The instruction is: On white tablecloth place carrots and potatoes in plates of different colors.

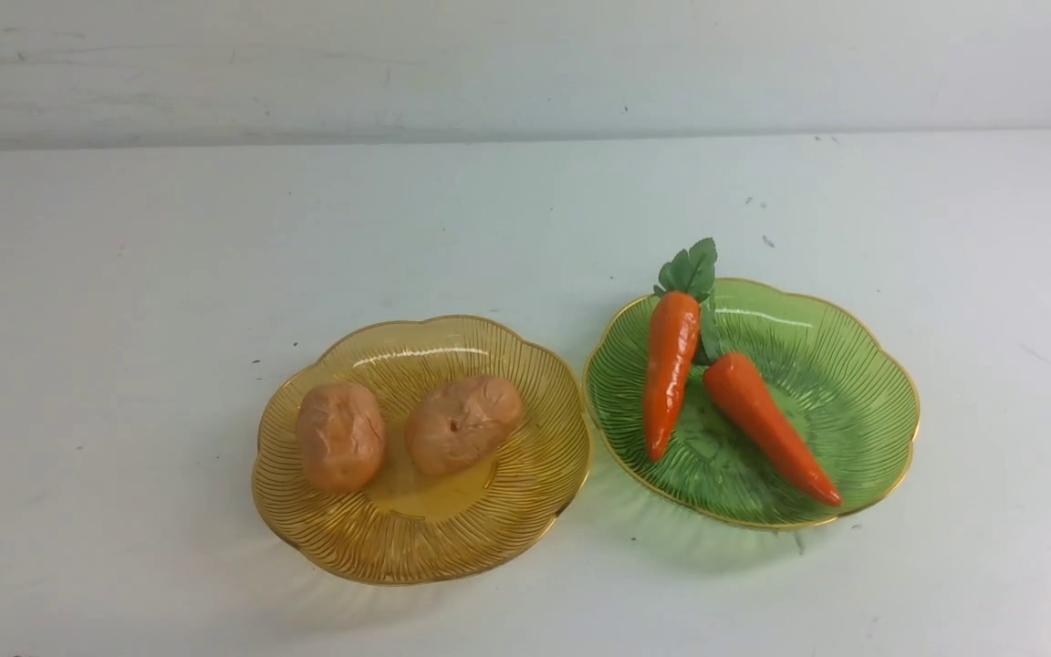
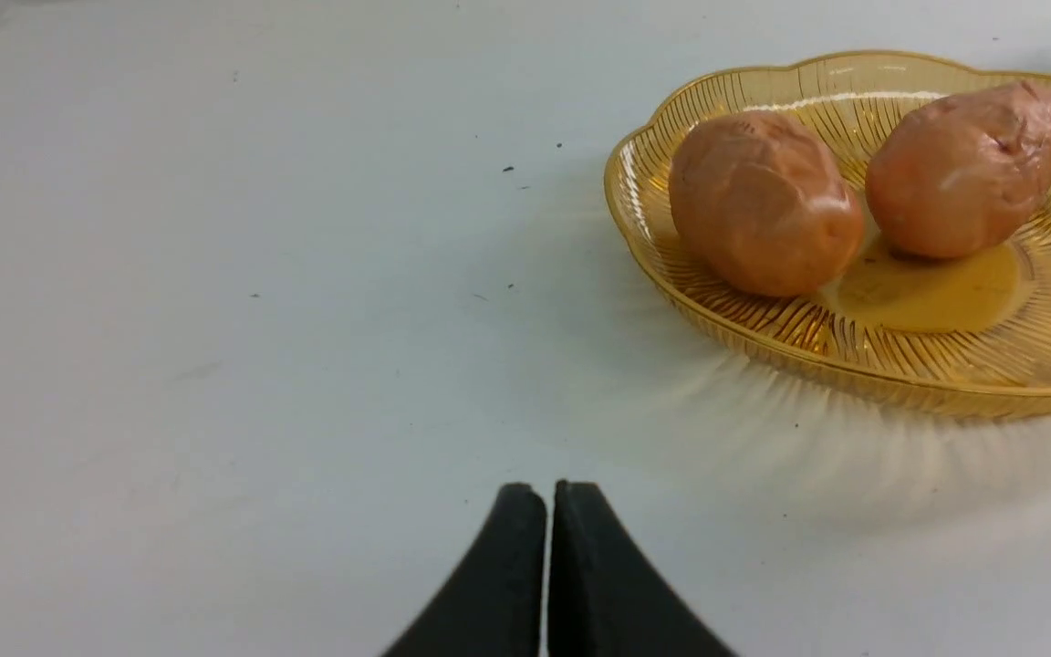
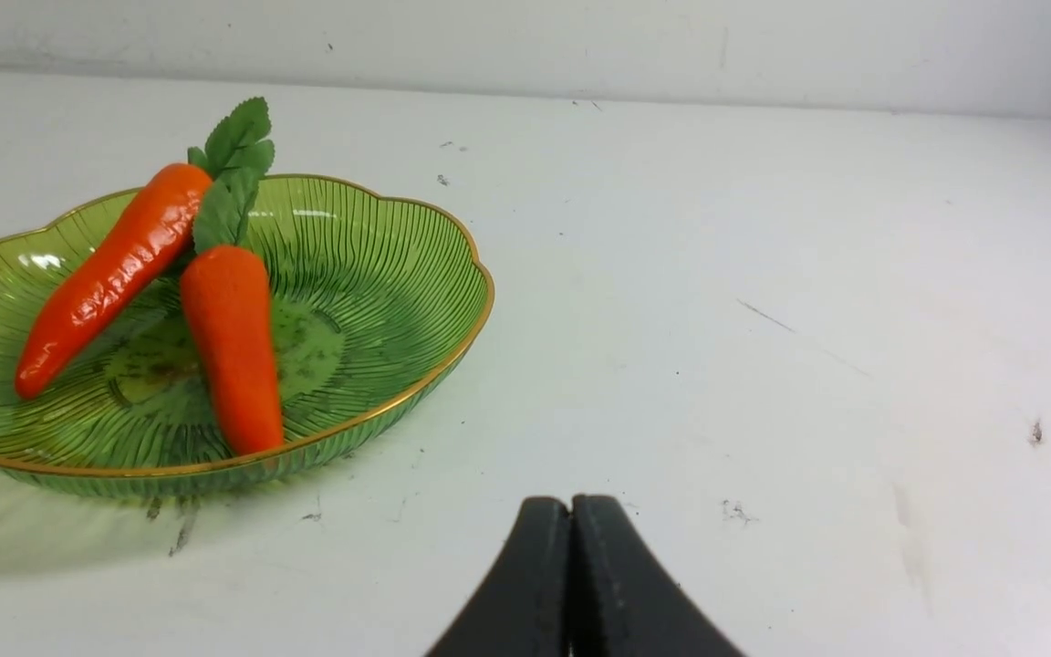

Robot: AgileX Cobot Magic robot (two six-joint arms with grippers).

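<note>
Two tan potatoes (image 1: 340, 436) (image 1: 463, 424) lie side by side in the amber-yellow plate (image 1: 325, 529) on the white tablecloth (image 1: 124, 301). Two orange carrots (image 1: 670, 370) (image 1: 770, 427) with green tops lie in the green plate (image 1: 863, 383), to the right of the amber one. Neither gripper shows in the front view. My left gripper (image 2: 547, 497) is shut and empty, over bare cloth short of the amber plate (image 2: 653, 173) and its potatoes (image 2: 763, 203). My right gripper (image 3: 570, 511) is shut and empty, over bare cloth beside the green plate (image 3: 416, 274) and its carrots (image 3: 232, 342).
A pale wall (image 1: 525, 64) rises behind the table's far edge. Small dark specks and scuffs (image 1: 767, 241) mark the cloth. The two plates almost touch at the middle of the table.
</note>
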